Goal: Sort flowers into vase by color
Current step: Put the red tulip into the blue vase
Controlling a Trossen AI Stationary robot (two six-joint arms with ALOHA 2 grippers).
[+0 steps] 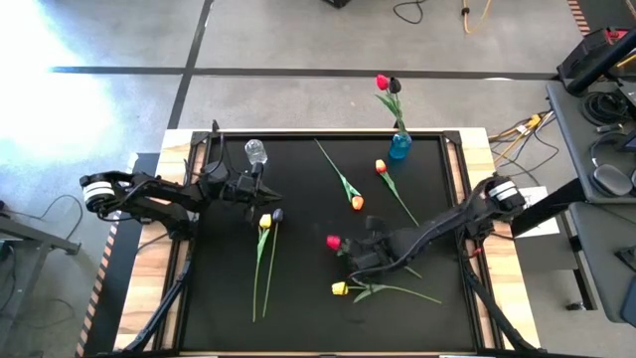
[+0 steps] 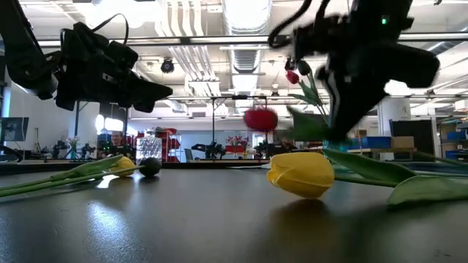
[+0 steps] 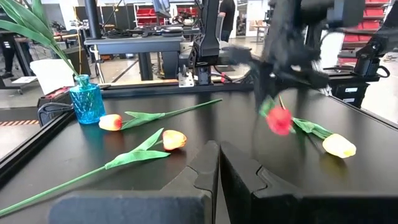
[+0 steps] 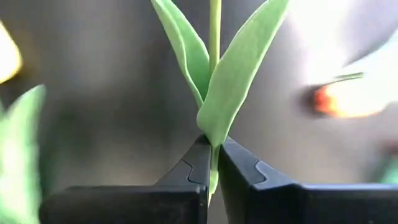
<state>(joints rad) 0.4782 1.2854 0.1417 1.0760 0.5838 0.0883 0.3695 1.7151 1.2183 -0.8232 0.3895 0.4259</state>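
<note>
My right gripper (image 1: 360, 249) is shut on a red tulip whose head (image 1: 333, 242) hangs above the table in the low view (image 2: 260, 119). My left gripper (image 1: 260, 189) is shut and empty. It hovers by a clear glass vase (image 1: 256, 151), above a yellow tulip (image 1: 265, 221) and a dark purple tulip (image 1: 277, 214) that lie side by side. A blue vase (image 1: 399, 146) at the far edge holds a red and a dark flower (image 1: 386, 84). Two orange tulips (image 1: 357, 202) (image 1: 381, 166) and another yellow tulip (image 1: 341, 288) lie flat on the mat. My right gripper pinches the red tulip's stem (image 4: 214, 144) between its two fingers, where two leaves branch off. Stem and leaves stand out past the fingertips. The fingers come slanting from above and the table's right. The head (image 3: 280, 119) is lifted clear; the stem's lower end is hidden.
The black mat has a raised frame (image 1: 452, 159) on a wooden table. Free mat lies along the near left part (image 1: 219, 308). The yellow tulip's long leaves (image 1: 402, 291) spread just below my right gripper. Cables and gear sit beyond the right edge.
</note>
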